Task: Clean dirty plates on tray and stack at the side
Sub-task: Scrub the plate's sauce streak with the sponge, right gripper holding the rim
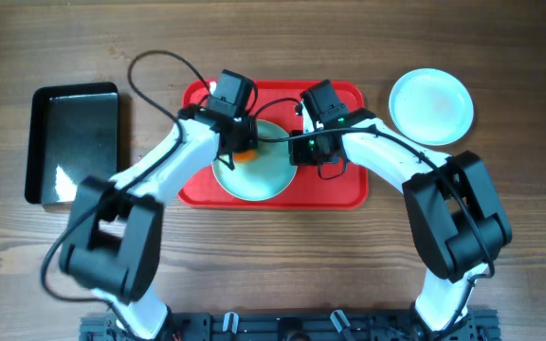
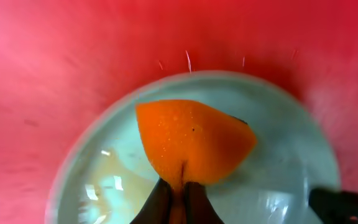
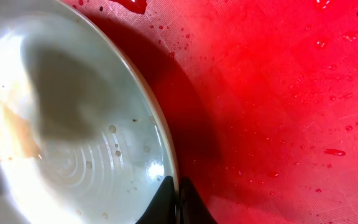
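A pale mint plate [image 1: 259, 175] lies on the red tray [image 1: 344, 189], and a yellowish smear [image 2: 114, 171] shows on its wet face. My left gripper [image 1: 238, 142] is shut on an orange sponge [image 2: 191, 140] that presses on this plate [image 2: 278, 162]. My right gripper [image 1: 303, 147] is shut on the plate's right rim [image 3: 166, 155], one finger inside and one outside. Another plate [image 1: 431, 104], clean, sits on the table right of the tray.
A glossy black tray [image 1: 74, 142] lies at the left on the wooden table [image 1: 519, 57]. Water drops dot the red tray floor [image 3: 278, 93]. Both arms reach in over the tray's middle.
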{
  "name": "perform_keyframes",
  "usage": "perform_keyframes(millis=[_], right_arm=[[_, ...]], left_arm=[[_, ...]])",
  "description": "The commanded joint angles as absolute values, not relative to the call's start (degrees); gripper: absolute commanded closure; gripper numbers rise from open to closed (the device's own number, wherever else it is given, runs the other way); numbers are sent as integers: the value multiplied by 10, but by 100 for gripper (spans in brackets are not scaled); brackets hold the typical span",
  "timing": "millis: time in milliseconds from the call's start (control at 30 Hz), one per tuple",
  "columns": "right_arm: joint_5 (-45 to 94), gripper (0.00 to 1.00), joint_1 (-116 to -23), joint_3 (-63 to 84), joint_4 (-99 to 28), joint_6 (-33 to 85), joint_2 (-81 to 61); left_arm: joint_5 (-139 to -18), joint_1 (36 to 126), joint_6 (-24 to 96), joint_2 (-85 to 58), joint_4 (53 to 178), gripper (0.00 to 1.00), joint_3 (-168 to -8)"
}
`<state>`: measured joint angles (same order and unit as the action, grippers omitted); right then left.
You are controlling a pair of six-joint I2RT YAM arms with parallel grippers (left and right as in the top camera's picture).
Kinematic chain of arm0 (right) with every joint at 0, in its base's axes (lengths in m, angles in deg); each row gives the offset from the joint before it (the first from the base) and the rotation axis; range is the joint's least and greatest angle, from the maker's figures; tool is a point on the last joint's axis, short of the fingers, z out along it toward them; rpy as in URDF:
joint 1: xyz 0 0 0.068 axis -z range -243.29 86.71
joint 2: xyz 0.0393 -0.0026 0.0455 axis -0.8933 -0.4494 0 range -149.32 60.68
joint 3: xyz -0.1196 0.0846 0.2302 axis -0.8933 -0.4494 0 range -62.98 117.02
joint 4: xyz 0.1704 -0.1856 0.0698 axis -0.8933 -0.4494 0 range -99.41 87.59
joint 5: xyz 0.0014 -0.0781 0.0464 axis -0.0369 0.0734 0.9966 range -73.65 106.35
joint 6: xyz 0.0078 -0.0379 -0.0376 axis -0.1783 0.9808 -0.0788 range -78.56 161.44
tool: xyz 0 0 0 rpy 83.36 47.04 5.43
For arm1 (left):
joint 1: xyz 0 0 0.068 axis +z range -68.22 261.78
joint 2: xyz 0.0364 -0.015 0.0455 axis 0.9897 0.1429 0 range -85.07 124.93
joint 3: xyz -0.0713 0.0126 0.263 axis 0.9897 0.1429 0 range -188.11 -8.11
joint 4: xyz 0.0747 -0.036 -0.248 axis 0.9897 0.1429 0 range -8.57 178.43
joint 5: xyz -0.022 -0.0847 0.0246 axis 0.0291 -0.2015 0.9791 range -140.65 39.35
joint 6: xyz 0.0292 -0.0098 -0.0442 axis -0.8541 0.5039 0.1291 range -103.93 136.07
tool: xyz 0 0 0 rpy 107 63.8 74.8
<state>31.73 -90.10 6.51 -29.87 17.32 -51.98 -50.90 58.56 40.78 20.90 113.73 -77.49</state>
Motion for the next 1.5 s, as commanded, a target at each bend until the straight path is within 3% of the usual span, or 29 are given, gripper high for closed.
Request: perform_keyframes(millis=[0,167,433,733,1067,1233,1400,1467], right_arm=[[314,96,-899,72,-299,173,-524],[314,96,-899,72,-299,173,-524],[313,96,-899,72,-299,175,-524],[309,96,-899,72,-299,175,-524],[312,96,-899,72,-291,175,-524],[407,95,-899,83,-260,175,-524],[447,82,-911,120,-254,174,-524],[441,72,-923,136,-253,175,-524]], left_arm=[[-608,586,405,256,1127,96,-775],[-603,590,404,284,1145,96,-775],[-300,613,405,285,1232,96,-775],[-134,622,441,256,1267,96,-785],[-166,622,465,79,1272,96,-807],[-209,622,466,19,1276,96,-807],[-227,632,466,22,1289,96,-803],[-256,644,466,26,1289,96,-796]])
